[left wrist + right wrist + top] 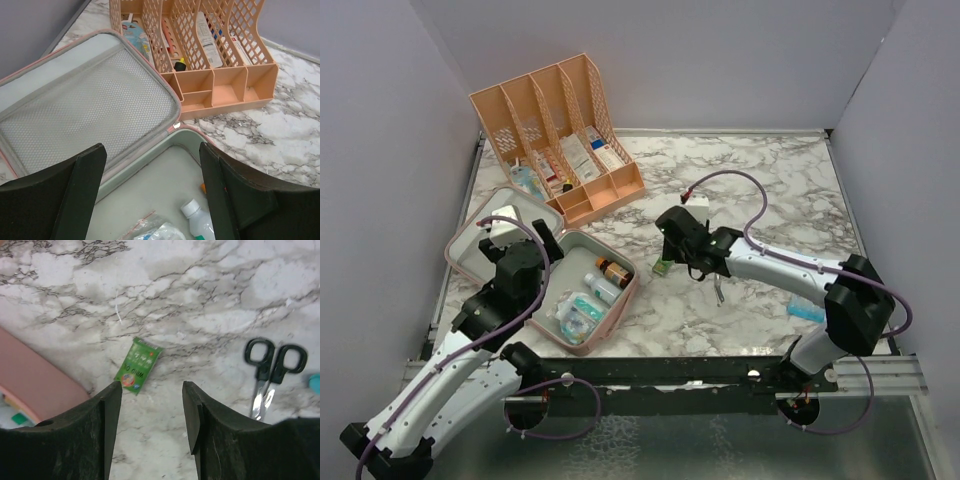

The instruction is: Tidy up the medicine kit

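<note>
Marble-patterned tabletop (770,180) fills the overhead view, with plain grey walls around it. At the upper left of that frame stands a peach slotted organizer (535,105) with boxes and tubes in its slots. Below it, at the left middle, the medicine kit (617,310) lies unzipped and flat. Its mesh-lined lid faces up, and its base holds a brown bottle (615,272), a white bottle (602,290) and some bagged items (578,315).

My left gripper (150,150) hangs over the kit's hinge, with its fingers spread wide and nothing between them. My right gripper (151,387) sits at the frame's centre, just right of the kit. Its fingers are also apart and empty.

Loose on the marble in the right wrist view are a pair of black-handled scissors (272,370) at the right and a small green sachet (138,365) just above the gap between my fingers.

I judge I'm mid-way through, fetching loose items for the case. Next I need to lower the right arm over the sachet. It is thin and lies flat, so the fingertips must reach the table before I pinch.
</note>
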`<state>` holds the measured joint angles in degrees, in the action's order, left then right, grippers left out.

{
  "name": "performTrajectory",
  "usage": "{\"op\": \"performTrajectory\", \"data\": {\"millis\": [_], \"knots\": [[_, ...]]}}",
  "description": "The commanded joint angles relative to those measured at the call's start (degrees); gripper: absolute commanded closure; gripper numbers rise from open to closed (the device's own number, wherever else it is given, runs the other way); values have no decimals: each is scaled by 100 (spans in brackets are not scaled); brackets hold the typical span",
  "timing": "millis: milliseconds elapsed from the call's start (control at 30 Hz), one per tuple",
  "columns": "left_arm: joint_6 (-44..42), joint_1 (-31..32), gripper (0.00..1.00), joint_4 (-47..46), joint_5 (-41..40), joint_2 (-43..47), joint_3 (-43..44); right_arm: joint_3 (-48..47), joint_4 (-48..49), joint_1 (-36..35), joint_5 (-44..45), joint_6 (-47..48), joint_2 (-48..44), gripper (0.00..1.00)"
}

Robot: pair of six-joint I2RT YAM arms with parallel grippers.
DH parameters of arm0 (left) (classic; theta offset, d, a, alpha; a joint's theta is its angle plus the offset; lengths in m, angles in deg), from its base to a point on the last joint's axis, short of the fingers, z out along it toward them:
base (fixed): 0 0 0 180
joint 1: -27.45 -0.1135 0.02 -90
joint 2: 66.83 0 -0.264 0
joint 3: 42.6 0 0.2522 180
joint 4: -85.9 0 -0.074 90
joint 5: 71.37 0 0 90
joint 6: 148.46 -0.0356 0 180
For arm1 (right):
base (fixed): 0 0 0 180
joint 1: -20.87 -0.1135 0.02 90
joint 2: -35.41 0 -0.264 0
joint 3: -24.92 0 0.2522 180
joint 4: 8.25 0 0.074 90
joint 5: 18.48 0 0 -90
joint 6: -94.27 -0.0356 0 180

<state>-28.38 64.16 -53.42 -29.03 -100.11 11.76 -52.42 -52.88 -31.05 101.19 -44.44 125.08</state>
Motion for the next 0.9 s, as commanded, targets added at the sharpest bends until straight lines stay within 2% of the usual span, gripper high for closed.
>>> {"op": "performTrajectory", "data": {"millis": [0, 67, 100, 200, 233, 267, 300, 567, 767, 867], "knots": [[-296, -32, 21, -377, 313, -36, -140, 300, 1139, 457, -625, 2390, -288, 46], [-394, -32, 21, -517, 422, -44, -175, 410, 1513, 673, -1321, 3516, -328, 42], [-456, -32, 21, -604, 471, -52, -189, 467, 1634, 735, -1420, 3853, -357, 35], [-631, -32, 21, -832, 585, -89, -134, 533, 1837, 1010, -1988, 4409, -353, 29], [-688, -32, 21, -885, 609, -110, -78, 504, 1831, 1098, -2292, 4491, -334, 13], [-734, -32, 21, -923, 622, -146, -11, 473, 1816, 1154, -2594, 4593, -295, 6], [-781, -32, 21, -940, 620, -179, 64, 424, 1751, 1175, -2757, 4666, -245, 5], [-1175, -32, 21, -1186, 701, -460, 181, 308, 1487, 1181, -3671, 5089, 120, 7], [-878, -31, 21, -1204, 1100, -794, 59, 412, 1389, 1180, -4131, 5500, 207, 7], [-631, -40, 21, -1232, 1022, -966, -83, 259, 1265, 1176, -4287, 5358, 432, 10]]}}
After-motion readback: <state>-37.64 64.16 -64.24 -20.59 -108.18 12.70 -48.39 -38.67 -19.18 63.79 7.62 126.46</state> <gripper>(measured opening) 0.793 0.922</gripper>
